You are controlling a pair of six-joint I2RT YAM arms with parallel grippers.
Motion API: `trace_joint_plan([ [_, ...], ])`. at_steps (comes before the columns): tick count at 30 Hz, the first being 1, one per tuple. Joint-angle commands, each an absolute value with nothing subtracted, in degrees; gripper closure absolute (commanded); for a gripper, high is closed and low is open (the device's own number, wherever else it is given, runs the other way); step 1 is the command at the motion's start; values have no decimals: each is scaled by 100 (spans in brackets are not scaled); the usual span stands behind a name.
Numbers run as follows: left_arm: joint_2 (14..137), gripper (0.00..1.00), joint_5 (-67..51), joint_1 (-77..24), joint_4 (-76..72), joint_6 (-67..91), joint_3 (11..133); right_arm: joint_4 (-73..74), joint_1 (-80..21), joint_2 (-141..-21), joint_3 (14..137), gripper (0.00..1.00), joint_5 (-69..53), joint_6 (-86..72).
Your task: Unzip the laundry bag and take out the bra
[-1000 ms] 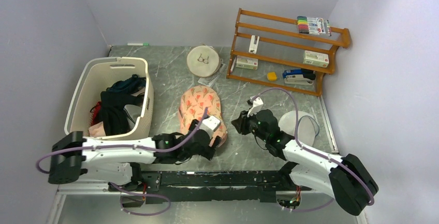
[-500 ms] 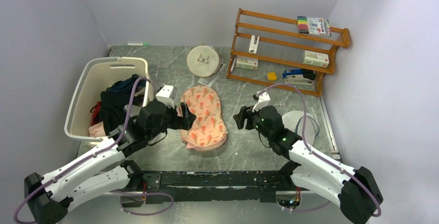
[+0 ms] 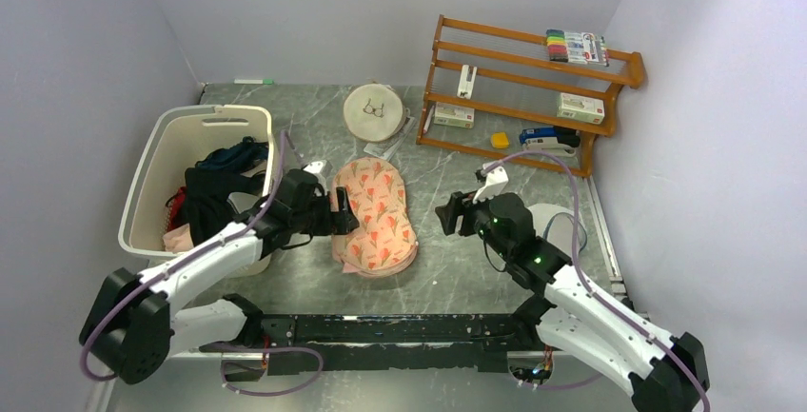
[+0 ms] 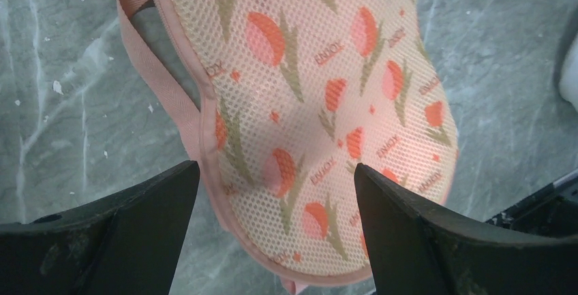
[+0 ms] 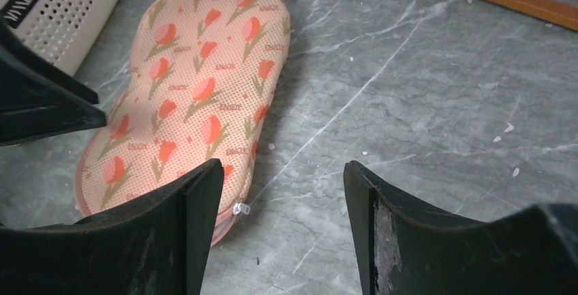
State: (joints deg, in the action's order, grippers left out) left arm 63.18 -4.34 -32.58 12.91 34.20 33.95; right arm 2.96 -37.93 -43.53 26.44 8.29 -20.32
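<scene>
Since the earlier frame, my left arm has swung from the near end of the laundry bag (image 3: 374, 217) up to its left flank. The right arm has shifted only slightly.

1. The left tool (image 3: 341, 214) is spread wide and empty. It sits just beside the bag's left edge at the narrow waist.
2. The right tool (image 3: 447, 214) is likewise spread and empty, standing apart from the bag's right edge.
3. The laundry bag lies flat on the desk (image 3: 457, 269), near the basket (image 3: 171, 136). Its long axis runs far to near, between my two tools.
4. The left tool is the nearer.
5. A small pale tab (image 5: 238, 208) at the bag's near right edge may be the zipper pull. If so, it lies on the right tool's side.
</scene>
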Motion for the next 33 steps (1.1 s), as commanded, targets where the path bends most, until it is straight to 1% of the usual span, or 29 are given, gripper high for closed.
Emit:
trace_joint_plan([
  [1,6832,6,-403,-3165,889,3170,3710,514,-3774,-3980,2575,35,789,-2003],
  [8,7515,14,187,-3063,698,2942,4107,768,-3771,-3460,2633,34,887,-1915],
  [16,8347,24,34,-2816,556,2837,4650,644,-3772,-3178,2475,34,873,-1885],
  [19,8442,31,-14,-2812,544,2803,4767,621,-3775,-3138,2445,34,868,-1876],
  [23,8455,36,72,-2812,608,2782,4799,582,-3771,-3110,2430,34,870,-1854],
  [25,8432,46,17,-2812,607,2782,4785,569,-3771,-3123,2426,34,863,-1845],
  [27,8382,59,-83,-2811,661,2817,4828,579,-3771,-3140,2432,34,869,-1838],
  [29,8247,68,-206,-2807,650,2850,4851,580,-3771,-3146,2433,34,862,-1841],
  [33,7966,80,-548,-2811,718,2947,4931,575,-3771,-3082,2426,34,877,-1844],
])
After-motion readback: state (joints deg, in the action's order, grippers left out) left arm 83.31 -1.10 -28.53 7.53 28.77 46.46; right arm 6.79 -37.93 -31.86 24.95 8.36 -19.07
